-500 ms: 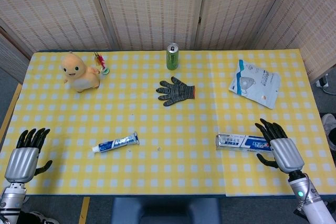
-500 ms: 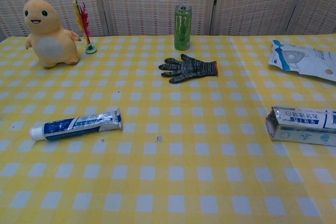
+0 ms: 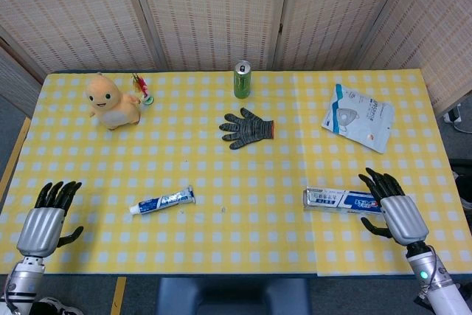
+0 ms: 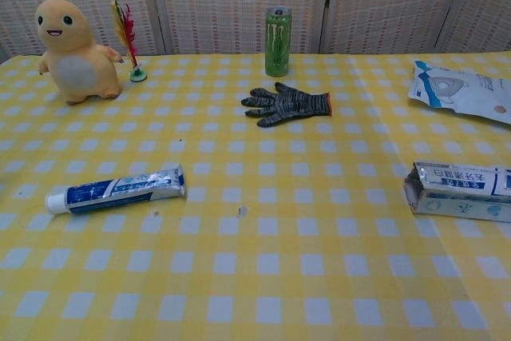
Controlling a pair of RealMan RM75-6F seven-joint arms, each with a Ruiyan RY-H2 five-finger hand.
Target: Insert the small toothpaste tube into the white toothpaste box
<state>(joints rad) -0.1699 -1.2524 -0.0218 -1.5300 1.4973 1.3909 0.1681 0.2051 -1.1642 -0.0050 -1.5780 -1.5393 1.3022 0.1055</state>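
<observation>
The small toothpaste tube [image 3: 162,200] [image 4: 115,189] lies flat on the yellow checked table, left of centre, its white cap pointing left. The white toothpaste box [image 3: 342,199] [image 4: 458,191] lies on its side at the right, its open end facing left. My right hand [image 3: 391,208] sits at the box's right end, fingers spread, fingertips at or just over the box; I cannot tell whether they touch. My left hand [image 3: 49,220] hovers at the front left table edge, fingers apart, holding nothing, well left of the tube. Neither hand shows in the chest view.
A grey work glove [image 3: 247,127] lies mid-table. A green drink can [image 3: 242,80] stands at the back centre. A yellow plush toy [image 3: 109,99] and a small feathered toy [image 3: 140,86] sit back left. A packaged face mask [image 3: 358,116] lies back right.
My left hand has shifted slightly right. The right hand, tube and box have barely moved.
</observation>
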